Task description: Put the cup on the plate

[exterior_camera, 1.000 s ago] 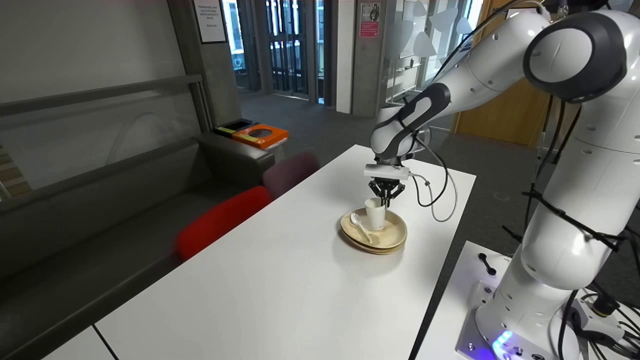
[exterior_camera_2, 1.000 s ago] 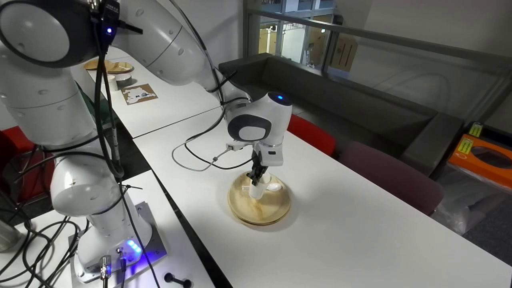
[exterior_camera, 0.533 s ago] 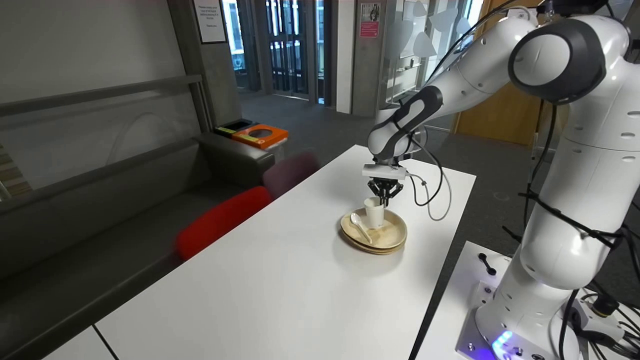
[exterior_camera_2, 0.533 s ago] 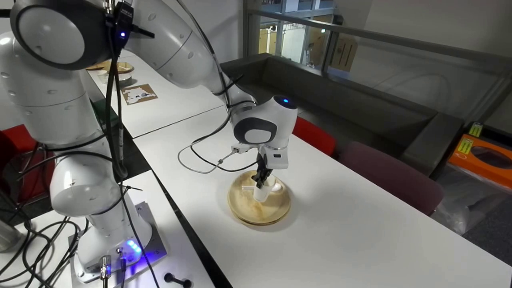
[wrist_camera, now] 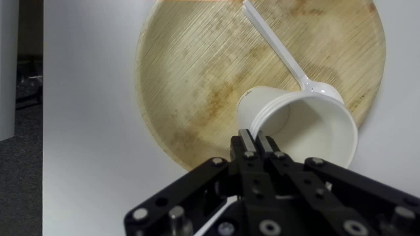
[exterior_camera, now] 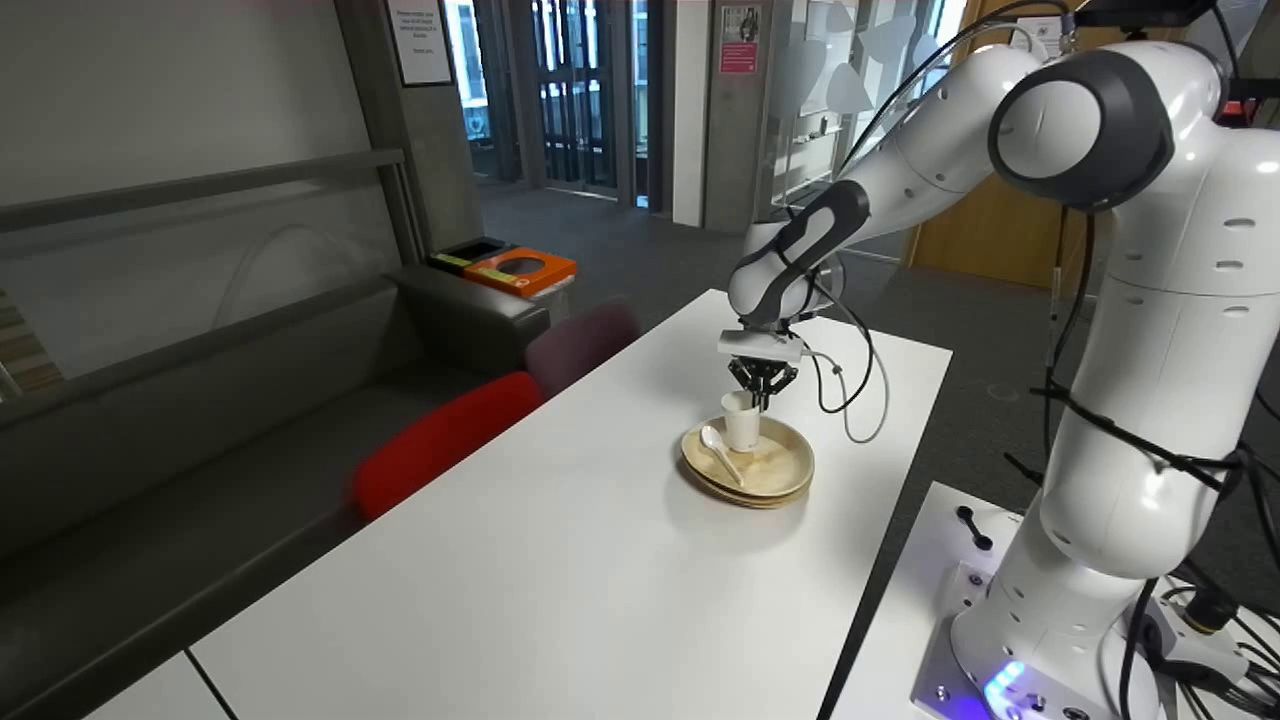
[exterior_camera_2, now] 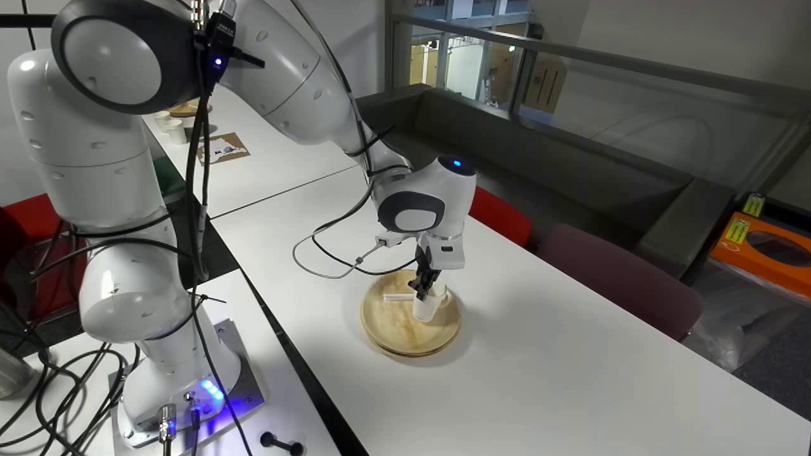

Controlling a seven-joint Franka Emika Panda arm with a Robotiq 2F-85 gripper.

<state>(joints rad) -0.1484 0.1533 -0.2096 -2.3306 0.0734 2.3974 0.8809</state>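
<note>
The small white cup (exterior_camera: 741,425) is over the tan plate (exterior_camera: 785,465), seen in both exterior views. The cup (exterior_camera_2: 426,309) stands slightly tilted over the plate (exterior_camera_2: 405,339). My gripper (exterior_camera: 760,402) is shut on the cup's rim from above, one finger inside and one outside. The wrist view shows the rim of the cup (wrist_camera: 321,131) pinched between the fingertips of the gripper (wrist_camera: 255,137), with the plate (wrist_camera: 193,65) below. Whether the cup's base touches the plate I cannot tell.
A white plastic spoon (wrist_camera: 275,46) lies on the plate, its bowl partly hidden by the cup. The plate sits on a stack on the white table (exterior_camera: 560,580). A red chair (exterior_camera: 445,445) and a purple chair (exterior_camera_2: 618,278) stand along the table's edge.
My gripper and the cup have moved a little across the plate, away from the robot's base, and the cup now covers part of the spoon's bowl. The plate and spoon have not moved.
</note>
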